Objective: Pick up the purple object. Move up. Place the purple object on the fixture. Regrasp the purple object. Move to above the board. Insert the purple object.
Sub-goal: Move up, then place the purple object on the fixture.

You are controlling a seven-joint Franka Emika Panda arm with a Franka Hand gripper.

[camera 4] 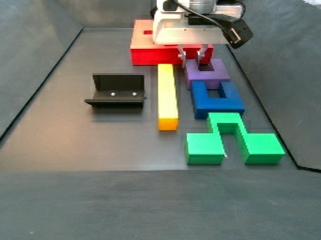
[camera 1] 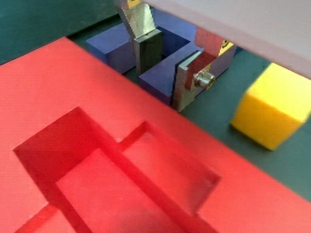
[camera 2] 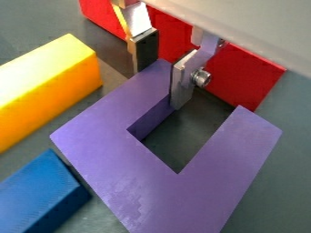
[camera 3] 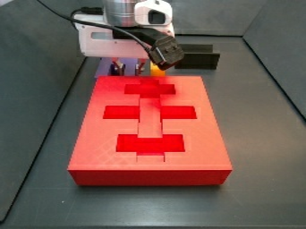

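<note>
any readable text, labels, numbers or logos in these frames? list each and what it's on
No readable text, number or logo in any view.
The red board, purple object, yellow block, blue block, green block and fixture are plain.
The hand, straddling a prong of the purple object, shows bare metal fingers; its white housing shows no legible marking.

Red board (camera 1: 85, 136) with recesses, jaws astride purple object (camera 1: 122, 47), yellow block (camera 1: 275, 107) beside

hand (camera 2: 165, 68) over purple object (camera 2: 170, 150) | board (camera 4: 160, 44) just behind it | fixture (camera 4: 116, 92) well apart on bench (camera 4: 113, 150)
</note>
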